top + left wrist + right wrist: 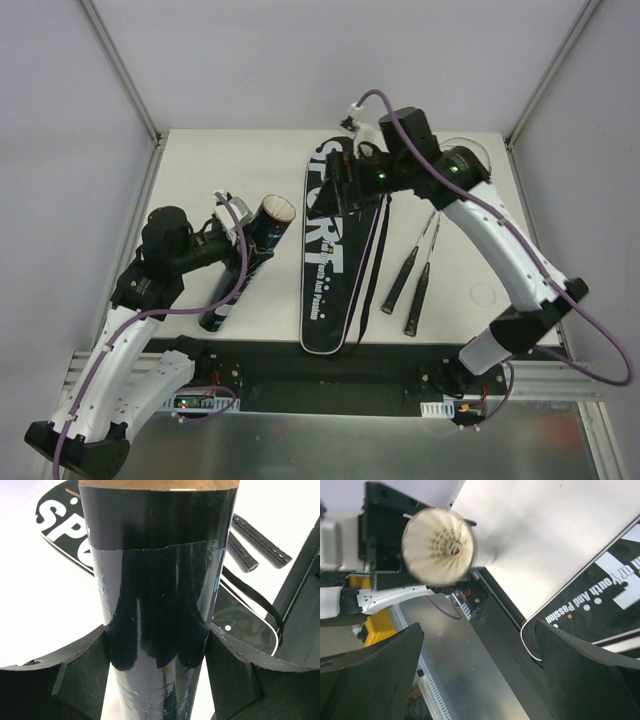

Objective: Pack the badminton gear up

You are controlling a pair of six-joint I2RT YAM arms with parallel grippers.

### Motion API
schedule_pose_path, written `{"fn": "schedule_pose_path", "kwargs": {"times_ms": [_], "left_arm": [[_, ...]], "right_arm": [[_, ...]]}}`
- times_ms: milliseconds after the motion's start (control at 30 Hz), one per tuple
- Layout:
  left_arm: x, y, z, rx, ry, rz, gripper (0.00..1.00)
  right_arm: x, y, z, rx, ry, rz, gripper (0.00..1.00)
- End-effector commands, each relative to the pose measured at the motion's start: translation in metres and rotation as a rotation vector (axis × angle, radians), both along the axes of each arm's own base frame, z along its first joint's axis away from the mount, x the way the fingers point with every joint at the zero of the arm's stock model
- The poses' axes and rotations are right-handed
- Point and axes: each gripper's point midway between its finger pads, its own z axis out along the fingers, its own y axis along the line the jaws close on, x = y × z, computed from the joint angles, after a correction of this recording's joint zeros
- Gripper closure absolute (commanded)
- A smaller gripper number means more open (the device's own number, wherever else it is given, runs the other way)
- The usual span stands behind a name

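Clasping long black tube: left claw

A white table stands between pale grey walls, with thin metal posts rising at its far corners. Along its near edge run a black strip and a brushed metal plate. The light is soft and even.

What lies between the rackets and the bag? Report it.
Only a strap lies on the table between the rackets and the bag. The right arm hangs over the racket heads, so a lift there might meet it.
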Motion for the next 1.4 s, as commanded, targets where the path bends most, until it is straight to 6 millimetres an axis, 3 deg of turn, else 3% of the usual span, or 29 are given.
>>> {"fn": "schedule_pose_path", "kwargs": {"times_ms": [0, 33, 67, 133, 167, 233, 267, 300, 367, 400, 567, 933, 1100, 1367], "left_arm": [[0.014, 0.005, 0.017, -0.02, -0.07, 0.068, 1.0], [0.017, 0.008, 0.018, -0.016, -0.076, 0.093, 1.0], [0.018, 0.009, 0.018, -0.014, -0.075, 0.106, 1.0], [0.022, 0.013, 0.018, -0.009, -0.082, 0.139, 1.0], [0.022, 0.014, 0.019, -0.012, -0.083, 0.143, 1.0], [0.021, 0.014, 0.019, -0.015, -0.082, 0.144, 1.0], [0.02, 0.013, 0.019, -0.021, -0.078, 0.143, 1.0], [0.019, 0.013, 0.018, -0.025, -0.075, 0.143, 1.0], [0.016, 0.013, 0.018, -0.036, -0.066, 0.14, 1.0], [0.014, 0.013, 0.017, -0.041, -0.069, 0.138, 1.0], [0.006, 0.014, 0.015, -0.057, -0.07, 0.132, 1.0], [0.003, 0.005, 0.004, -0.062, -0.019, 0.082, 1.0], [0.005, 0.004, 0.001, -0.09, 0.04, 0.108, 1.0], [0.003, -0.006, 0.004, -0.14, 0.134, 0.084, 1.0]], "right_arm": [[-0.015, -0.045, 0.038, 0.063, -0.116, -0.106, 0.04], [-0.003, -0.062, 0.031, 0.03, -0.122, -0.193, 0.04], [0.0, -0.073, 0.012, -0.007, -0.072, -0.248, 0.04], [0.002, -0.104, 0.002, -0.022, -0.048, -0.354, 0.04], [0.0, -0.115, -0.023, -0.064, 0.011, -0.385, 0.04], [-0.003, -0.145, -0.036, -0.104, 0.013, -0.489, 0.04], [-0.006, -0.155, -0.047, -0.132, 0.026, -0.519, 0.04], [-0.01, -0.168, -0.071, -0.194, 0.059, -0.553, 0.04], [-0.017, -0.188, -0.086, -0.224, 0.078, -0.61, 0.04], [-0.022, -0.193, -0.101, -0.254, 0.102, -0.615, 0.04], [-0.024, -0.213, -0.129, -0.358, 0.146, -0.667, 0.04], [-0.005, -0.213, -0.169, -0.466, 0.308, -0.745, 0.04], [-0.01, -0.258, -0.199, -0.644, 0.344, -0.951, 0.04], [0.001, -0.33, -0.239, -0.641, 0.438, -1.23, 0.03]]}}
